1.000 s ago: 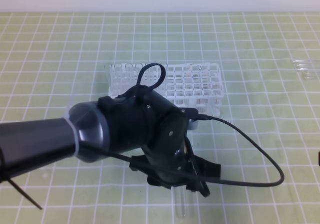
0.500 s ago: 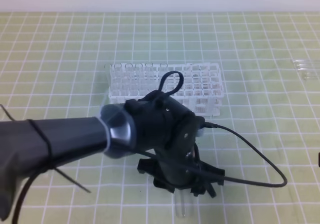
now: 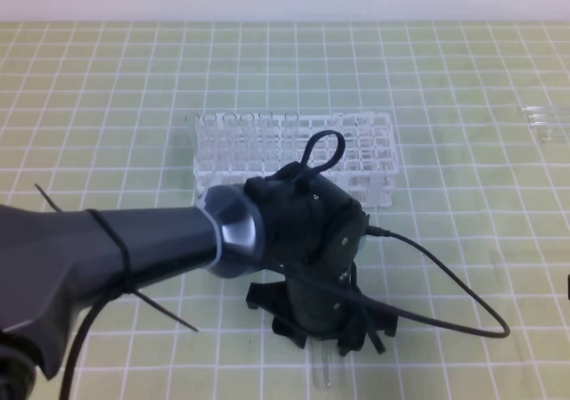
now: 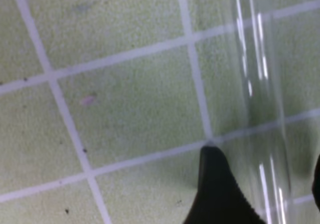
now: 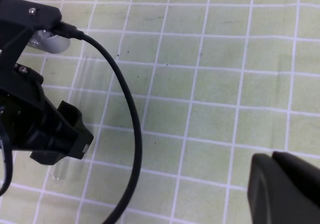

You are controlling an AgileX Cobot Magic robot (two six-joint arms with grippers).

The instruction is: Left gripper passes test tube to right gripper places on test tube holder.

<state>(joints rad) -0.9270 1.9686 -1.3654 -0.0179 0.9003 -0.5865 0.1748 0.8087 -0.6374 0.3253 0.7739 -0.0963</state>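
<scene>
Test tube (image 3: 326, 371) flat on bench (image 3: 463, 79), ungrasped | left claw (image 3: 322, 329) spread astride it | right claw (image 5: 285, 189) clenched, empty | handover, racking in test tube holder (image 3: 356, 146) outstanding

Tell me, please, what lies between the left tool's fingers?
The test tube lies on the mat between the left tool's open fingers, in the left wrist view.

No legible txt, labels or nos.

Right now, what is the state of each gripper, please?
Left gripper: jaws open, low over the test tube lying on the mat, one jaw on each side; not gripping it yet.
Right gripper: jaws shut, holding nothing.
</scene>
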